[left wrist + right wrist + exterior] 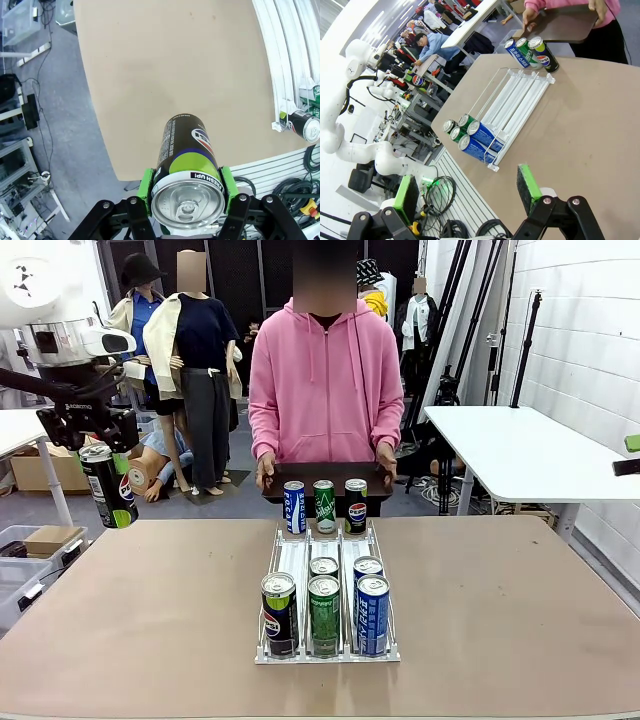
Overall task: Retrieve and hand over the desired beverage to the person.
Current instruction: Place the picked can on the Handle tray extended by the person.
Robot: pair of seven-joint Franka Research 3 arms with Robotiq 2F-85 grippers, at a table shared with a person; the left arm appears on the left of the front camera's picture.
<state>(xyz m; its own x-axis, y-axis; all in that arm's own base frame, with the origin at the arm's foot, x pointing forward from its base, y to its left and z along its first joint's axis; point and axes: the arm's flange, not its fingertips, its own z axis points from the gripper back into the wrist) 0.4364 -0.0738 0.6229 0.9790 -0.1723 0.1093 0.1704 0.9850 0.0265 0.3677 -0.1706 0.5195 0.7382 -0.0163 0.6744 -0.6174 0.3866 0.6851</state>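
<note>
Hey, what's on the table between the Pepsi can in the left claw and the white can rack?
Nothing: bare tabletop runs from the Pepsi can to the rack, as the left wrist view shows.

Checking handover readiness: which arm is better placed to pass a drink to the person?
Left. The left end effector is shut on a black-and-green can, held up above the table's left part. The right end effector is open and empty; the person holds a tray ready.
</note>
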